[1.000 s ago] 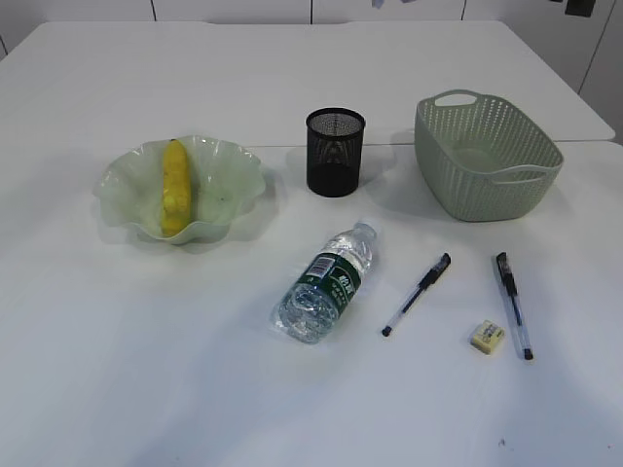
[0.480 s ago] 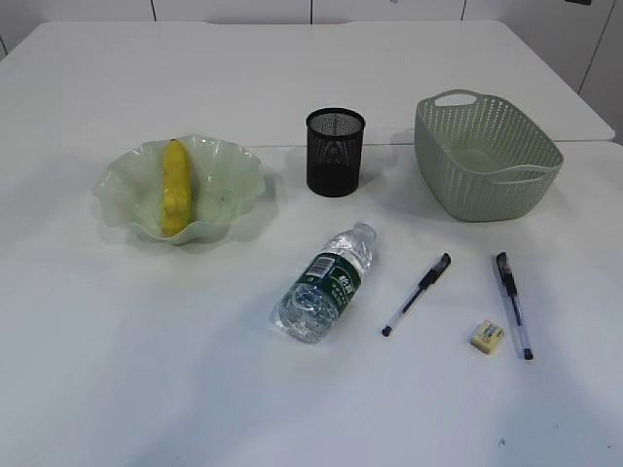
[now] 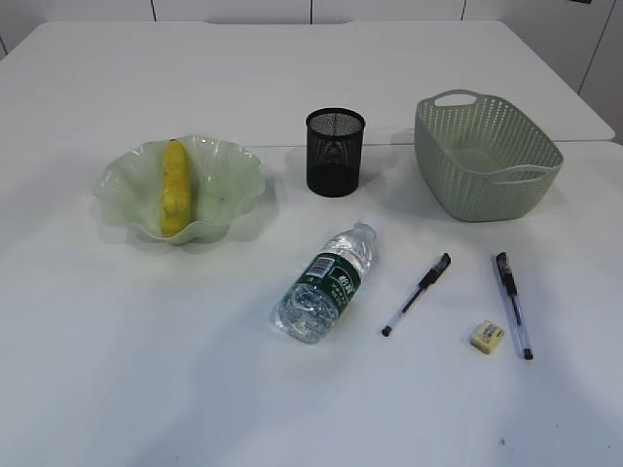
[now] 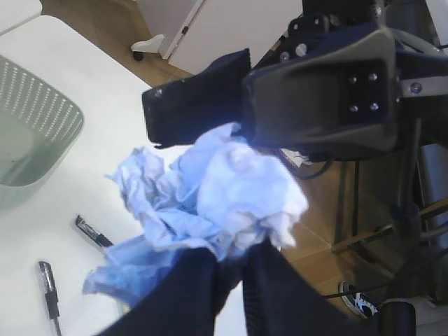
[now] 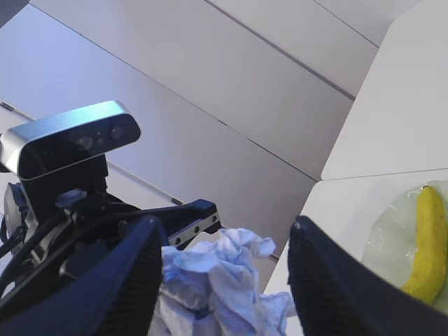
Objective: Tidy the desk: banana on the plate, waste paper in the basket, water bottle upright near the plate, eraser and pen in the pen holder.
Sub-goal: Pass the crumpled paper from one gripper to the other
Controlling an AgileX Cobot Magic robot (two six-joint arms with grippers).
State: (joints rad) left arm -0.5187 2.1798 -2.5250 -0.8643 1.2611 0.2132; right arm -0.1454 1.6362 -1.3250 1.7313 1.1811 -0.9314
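My left gripper (image 4: 231, 253) is shut on the crumpled blue-white waste paper (image 4: 217, 189), held up in the air and out of the exterior view. My right gripper (image 5: 224, 234) faces it, open, its fingers either side of the waste paper (image 5: 224, 280); contact cannot be told. The banana (image 3: 175, 185) lies in the pale green plate (image 3: 122, 190). The water bottle (image 3: 326, 284) lies on its side mid-table. Two pens (image 3: 417, 294) (image 3: 513, 304) and the eraser (image 3: 487, 336) lie at the right front. The black mesh pen holder (image 3: 335, 151) and the green basket (image 3: 487, 156) stand behind them.
The white table (image 3: 146, 370) ends at a seam behind the basket, with a second table beyond. In the left wrist view the basket (image 4: 31, 133) and two pens (image 4: 91, 231) lie below the paper, with wooden floor past the table edge.
Small dark shapes at the top edge of the exterior view have slipped out of frame. Nothing on the table has moved.
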